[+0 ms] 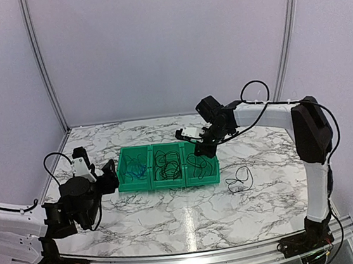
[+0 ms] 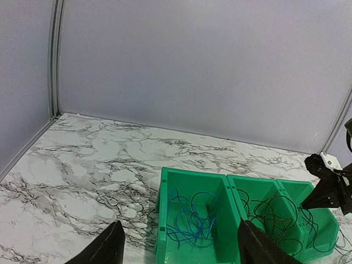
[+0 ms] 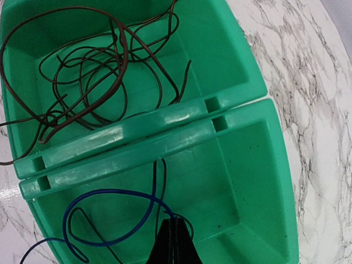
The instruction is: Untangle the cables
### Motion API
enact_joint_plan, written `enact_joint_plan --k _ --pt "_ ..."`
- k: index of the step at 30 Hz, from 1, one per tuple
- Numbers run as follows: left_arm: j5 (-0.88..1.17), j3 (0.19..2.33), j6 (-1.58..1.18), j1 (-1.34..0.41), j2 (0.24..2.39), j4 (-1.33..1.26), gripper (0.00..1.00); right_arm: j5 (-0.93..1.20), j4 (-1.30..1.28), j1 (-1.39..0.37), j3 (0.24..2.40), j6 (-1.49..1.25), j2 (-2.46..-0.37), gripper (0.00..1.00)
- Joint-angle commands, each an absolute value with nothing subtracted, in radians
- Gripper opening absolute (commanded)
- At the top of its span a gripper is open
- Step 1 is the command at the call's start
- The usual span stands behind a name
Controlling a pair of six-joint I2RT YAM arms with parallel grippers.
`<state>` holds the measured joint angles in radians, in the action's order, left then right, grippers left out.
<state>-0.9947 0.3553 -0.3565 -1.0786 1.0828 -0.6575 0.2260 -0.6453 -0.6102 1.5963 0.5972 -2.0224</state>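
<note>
Three green bins (image 1: 169, 182) stand in a row mid-table. The left bin holds a light blue cable (image 1: 136, 168), also seen in the left wrist view (image 2: 193, 220). The middle bin holds a dark cable tangle (image 1: 167, 163) (image 2: 275, 215) (image 3: 82, 71). The right bin holds thin black cables (image 1: 198, 166) and a dark blue loop (image 3: 110, 217). My right gripper (image 1: 199, 149) (image 3: 175, 237) reaches into the right bin, shut where the blue loop and a thin black cable meet. My left gripper (image 1: 112, 175) (image 2: 181, 250) is open and empty, just left of the bins.
A loose black cable (image 1: 239, 179) lies on the marble table right of the bins. Grey walls with metal posts close in the back and sides. The right gripper's tip shows in the left wrist view (image 2: 329, 190).
</note>
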Motion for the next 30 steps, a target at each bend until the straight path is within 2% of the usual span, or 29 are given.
enact_joint_plan --k 1,15,20,30 --pt "-0.985 0.344 -0.380 -1.072 1.068 -0.637 0.73 0.126 -0.670 -0.621 1.678 0.551 -2.060 0.00" --pt "-0.961 0.380 -0.392 -1.072 1.118 -0.632 0.73 -0.046 -0.650 -0.622 1.747 0.447 -2.108 0.00" --pt "-0.960 0.389 -0.391 -1.072 1.128 -0.630 0.73 0.027 -0.694 -0.635 1.745 0.464 -2.095 0.11" --pt "-0.932 0.434 -0.338 -1.072 1.157 -0.623 0.72 0.005 -0.745 -0.634 1.667 0.448 -1.904 0.44"
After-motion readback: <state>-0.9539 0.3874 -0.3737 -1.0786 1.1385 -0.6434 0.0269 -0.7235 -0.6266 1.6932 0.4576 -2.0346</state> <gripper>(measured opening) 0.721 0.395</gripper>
